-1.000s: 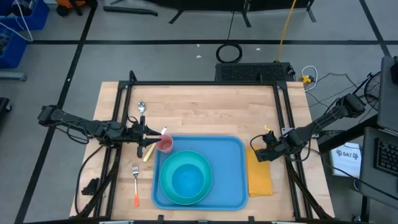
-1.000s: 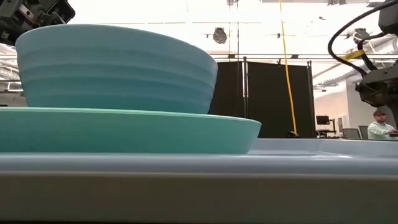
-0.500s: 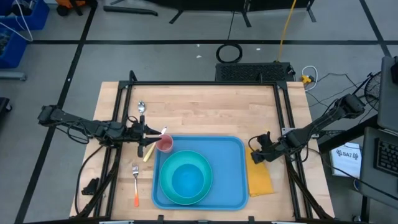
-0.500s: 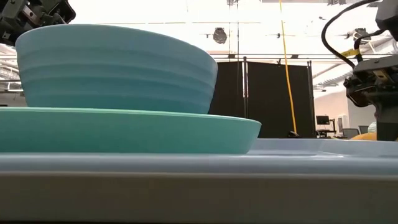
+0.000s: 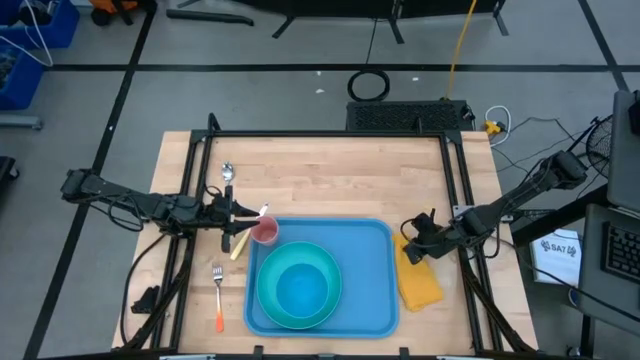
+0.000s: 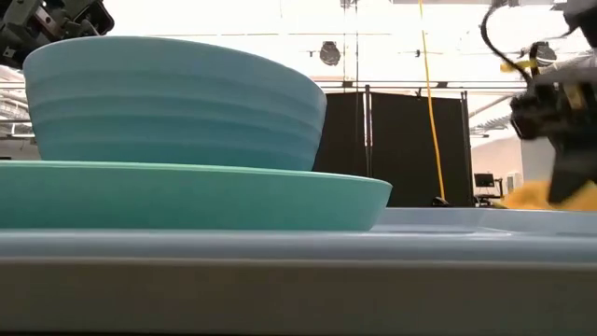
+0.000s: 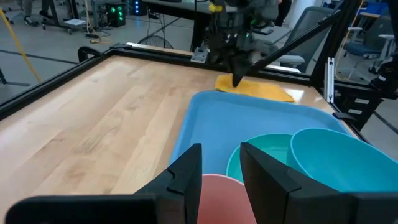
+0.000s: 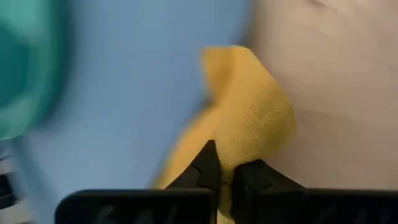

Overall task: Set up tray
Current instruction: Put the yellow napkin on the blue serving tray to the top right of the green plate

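The blue tray (image 5: 375, 300) lies at the table's near middle, carrying a teal plate (image 5: 262, 312) with a teal bowl (image 5: 300, 285) on it. A pink cup (image 5: 265, 232) stands upright over the tray's far left corner, with my left gripper (image 5: 248, 214) part open around it. A yellow napkin (image 5: 420, 282) lies on the table beside the tray's right rim. Its far end is bunched up in my shut right gripper (image 5: 408, 243). My left gripper has the pink cup (image 7: 219, 190) between its two fingers, one on each side near the rim. The fingers come in level from the table's left. I cannot tell whether the cup's base rests on the tray. My right gripper pinches a bunched fold at the napkin's far end (image 8: 239, 146) between its two fingertips, from above. That end is raised in several layers, while the napkin's near end (image 5: 425, 298) stays on the table.
A spoon (image 5: 228, 172) lies at the far left of the table. A fork with an orange handle (image 5: 218, 300) lies left of the tray, and a yellow-handled utensil (image 5: 238, 246) lies beside the cup. Black frame rails (image 5: 460, 190) run along the table's sides.
My right gripper has shut on the napkin's far end, shifted a little toward the tray and risen with the cloth. The napkin's far end has bunched up and lifted, and the napkin now lies askew. Its near end has stayed down.
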`<state>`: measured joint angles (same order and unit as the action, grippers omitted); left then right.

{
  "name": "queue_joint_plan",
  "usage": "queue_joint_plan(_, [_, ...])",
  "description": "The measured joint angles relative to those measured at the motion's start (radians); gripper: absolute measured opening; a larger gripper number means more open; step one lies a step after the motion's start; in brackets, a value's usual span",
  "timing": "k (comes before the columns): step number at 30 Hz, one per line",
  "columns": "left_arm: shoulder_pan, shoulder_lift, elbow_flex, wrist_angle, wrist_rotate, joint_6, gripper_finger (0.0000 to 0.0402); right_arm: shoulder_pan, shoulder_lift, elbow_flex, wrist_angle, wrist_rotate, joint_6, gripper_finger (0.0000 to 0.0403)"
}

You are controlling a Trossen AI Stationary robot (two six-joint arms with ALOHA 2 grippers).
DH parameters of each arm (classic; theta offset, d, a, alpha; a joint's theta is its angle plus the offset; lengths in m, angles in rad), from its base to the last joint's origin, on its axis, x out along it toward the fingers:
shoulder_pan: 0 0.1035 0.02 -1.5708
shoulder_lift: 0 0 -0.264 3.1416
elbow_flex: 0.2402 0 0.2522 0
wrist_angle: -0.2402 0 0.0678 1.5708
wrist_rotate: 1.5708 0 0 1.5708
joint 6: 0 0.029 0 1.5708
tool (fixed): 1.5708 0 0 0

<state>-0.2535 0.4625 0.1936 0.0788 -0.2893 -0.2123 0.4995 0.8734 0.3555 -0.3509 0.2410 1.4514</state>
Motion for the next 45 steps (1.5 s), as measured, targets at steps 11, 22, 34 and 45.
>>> queue_joint_plan(11, [0.000, 0.000, 0.000, 0.000, -0.020, -0.019, 0.0113, 0.005, -0.080, 0.057, 0.390, 0.036, -0.296, 0.0003])
queue_joint_plan(22, [0.000, 0.000, 0.000, 0.000, -0.027, -0.033, 0.0113, 0.111, 0.103, 0.058, 0.954, 0.052, -0.446, 0.0003])
queue_joint_plan(34, [0.000, 0.000, 0.000, 0.000, -0.027, -0.034, 0.0113, 0.203, 0.539, 0.182, 1.278, 0.127, -0.400, 0.0003])
queue_joint_plan(45, [0.000, 0.000, 0.000, 0.000, -0.027, -0.049, 0.0113, 0.257, 0.676, 0.329, 1.272, 0.215, -0.458, 0.0003])
